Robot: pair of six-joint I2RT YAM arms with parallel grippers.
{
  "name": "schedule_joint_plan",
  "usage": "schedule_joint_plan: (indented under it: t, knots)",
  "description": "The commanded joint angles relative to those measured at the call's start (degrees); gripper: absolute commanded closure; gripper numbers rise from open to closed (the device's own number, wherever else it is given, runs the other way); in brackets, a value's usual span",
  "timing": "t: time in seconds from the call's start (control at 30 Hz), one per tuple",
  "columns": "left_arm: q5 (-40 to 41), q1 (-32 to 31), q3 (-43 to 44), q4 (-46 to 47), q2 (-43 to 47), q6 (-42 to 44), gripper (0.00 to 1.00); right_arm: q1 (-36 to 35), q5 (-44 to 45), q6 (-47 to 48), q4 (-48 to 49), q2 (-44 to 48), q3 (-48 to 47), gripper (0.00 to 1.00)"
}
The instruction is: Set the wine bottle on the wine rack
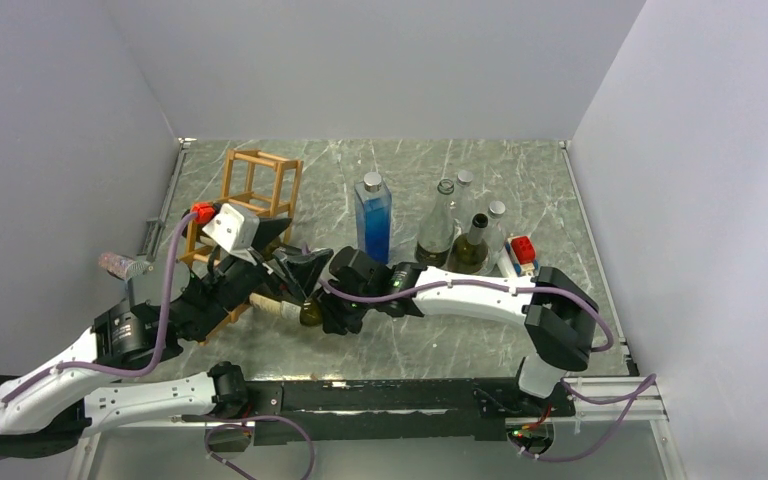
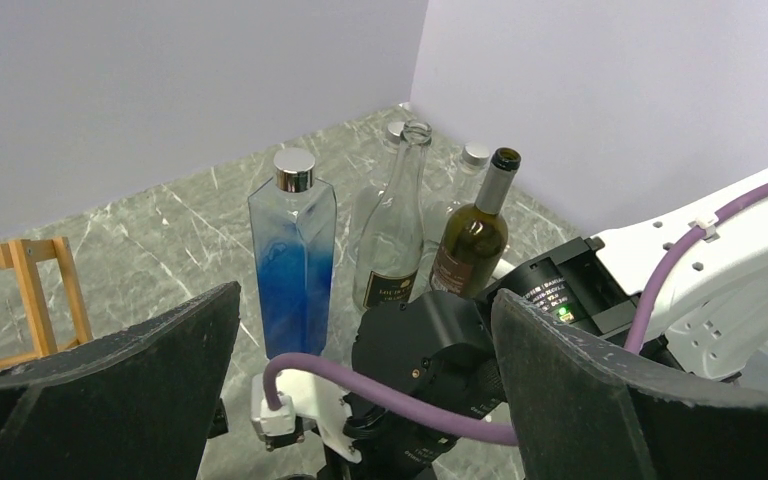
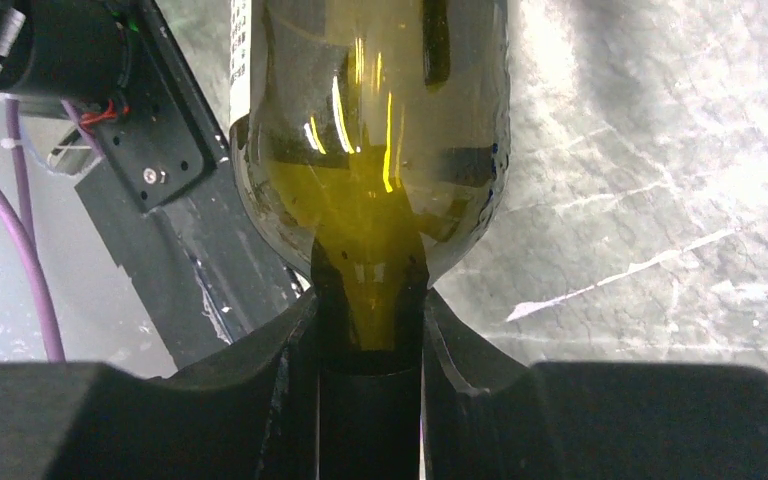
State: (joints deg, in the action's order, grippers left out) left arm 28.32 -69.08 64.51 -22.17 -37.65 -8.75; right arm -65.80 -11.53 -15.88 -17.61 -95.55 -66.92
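Note:
My right gripper (image 3: pixel 370 322) is shut on the neck of the wine bottle (image 3: pixel 370 150), an olive-green glass bottle whose body points away from the camera. In the top view the wine bottle (image 1: pixel 305 310) lies about level, low over the table, its base toward the near end of the wine rack (image 1: pixel 252 195). The right gripper (image 1: pixel 338 305) holds it from the right. The rack is a light wooden stick frame at the left, partly hidden by my left arm. My left gripper (image 1: pixel 298 266) is open and points sideways, well above the bottle. Its open fingers frame the right wrist in the left wrist view (image 2: pixel 365 300).
A square blue bottle (image 1: pixel 373 215) (image 2: pixel 295 260), a clear bottle (image 1: pixel 437 230) (image 2: pixel 392 230) and a dark green bottle (image 1: pixel 471 246) (image 2: pixel 473 240) stand mid-table, with two more clear bottles behind. A red-and-white block (image 1: pixel 523 250) lies to the right of them. Grey walls enclose the table.

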Motion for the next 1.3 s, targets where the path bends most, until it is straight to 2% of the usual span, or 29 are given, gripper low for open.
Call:
schedule_joint_plan:
  t: [0.0, 0.67, 1.27]
  knots:
    - [0.6, -0.2, 2.3, 0.8, -0.1, -0.8, 0.01, -1.2, -0.7, 0.5, 15.2, 2.0, -2.4, 1.00]
    - [1.2, -0.2, 3.9, 1.4, -1.2, -1.3, 0.01, -2.8, 2.7, 2.8, 26.5, -6.8, -7.2, 1.00]
    - [1.8, -0.2, 3.9, 0.9, -0.7, -2.0, 0.01, -6.1, 15.3, 4.9, 23.5, -16.1, -19.0, 1.00]
